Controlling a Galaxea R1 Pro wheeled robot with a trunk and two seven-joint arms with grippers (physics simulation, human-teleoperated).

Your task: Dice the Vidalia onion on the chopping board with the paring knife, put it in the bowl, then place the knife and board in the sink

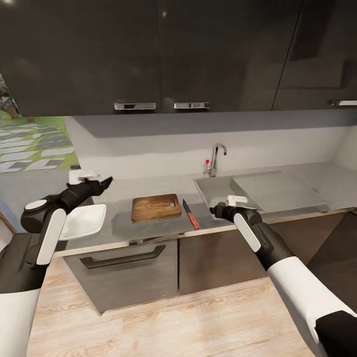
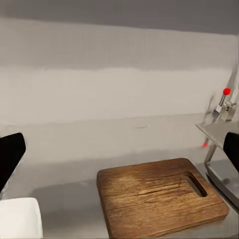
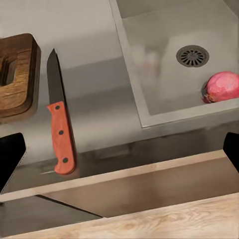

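The Vidalia onion (image 3: 222, 86), pinkish-red, lies in the sink (image 3: 164, 74) next to the round drain (image 3: 192, 55). On the countertop (image 1: 119, 196) the brown chopping board (image 1: 155, 207) lies flat, with the red-handled paring knife (image 1: 191, 214) just right of it, blade pointing at the wall. A white bowl (image 1: 84, 220) sits at the left front edge. My left gripper (image 1: 105, 183) hovers open above the counter, left of the board. Open too, my right gripper (image 1: 215, 210) hangs over the sink's front edge, and in the head view it hides the onion. The board (image 2: 159, 196) and the knife (image 3: 59, 124) also show in the wrist views.
A chrome tap (image 1: 216, 158) with a red-tipped lever stands behind the basin (image 1: 213, 191), and a flat drainboard (image 1: 277, 191) lies to its right. Black upper cabinets (image 1: 148, 54) hang overhead. A drawer with a dark handle (image 1: 123, 257) sits below the board. Light wood floor (image 1: 173, 317) lies in front.
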